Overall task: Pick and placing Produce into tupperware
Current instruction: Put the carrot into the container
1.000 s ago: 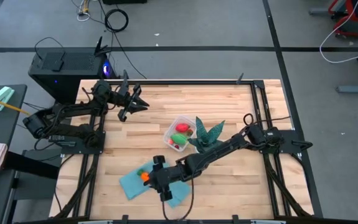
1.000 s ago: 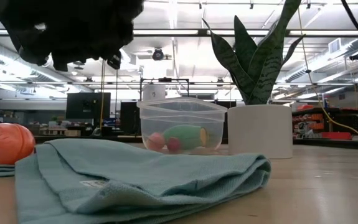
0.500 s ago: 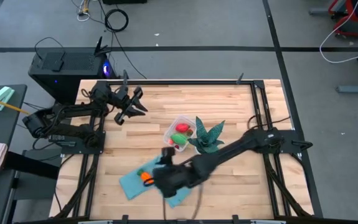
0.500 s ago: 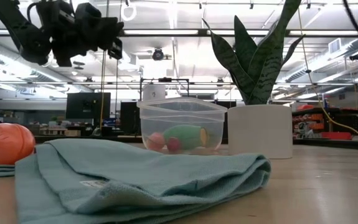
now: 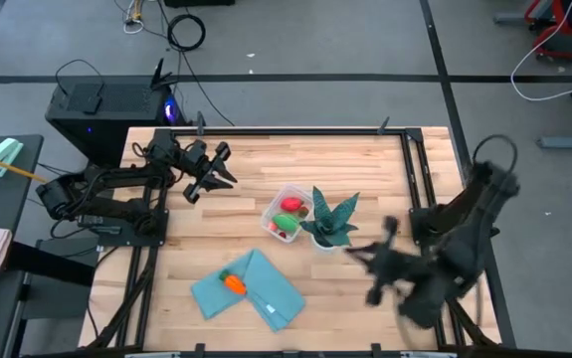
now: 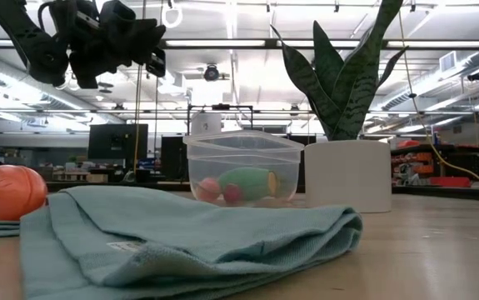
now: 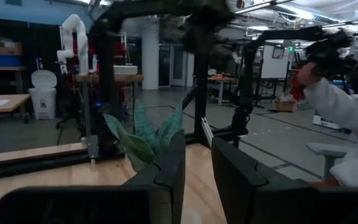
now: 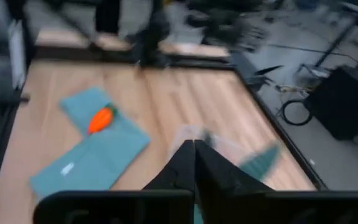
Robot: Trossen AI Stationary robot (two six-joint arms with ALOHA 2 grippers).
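The right tool (image 5: 383,261) was seen blurred at the right side of the worktop (image 5: 365,159), fingers clenched together, empty. The left tool (image 5: 216,171) was held slightly parted, grasping nothing. An orange carrot (image 5: 233,282) was left on the teal cloth (image 5: 271,293). Red and green produce (image 5: 287,207) was seen inside the tupperware (image 5: 274,208), beside the potted plant (image 5: 329,221).

The wooden tabletop (image 5: 365,164) carried a clear tupperware (image 5: 287,212) and a potted plant (image 5: 329,223) near its centre, and a teal cloth (image 5: 266,288) toward its front edge.
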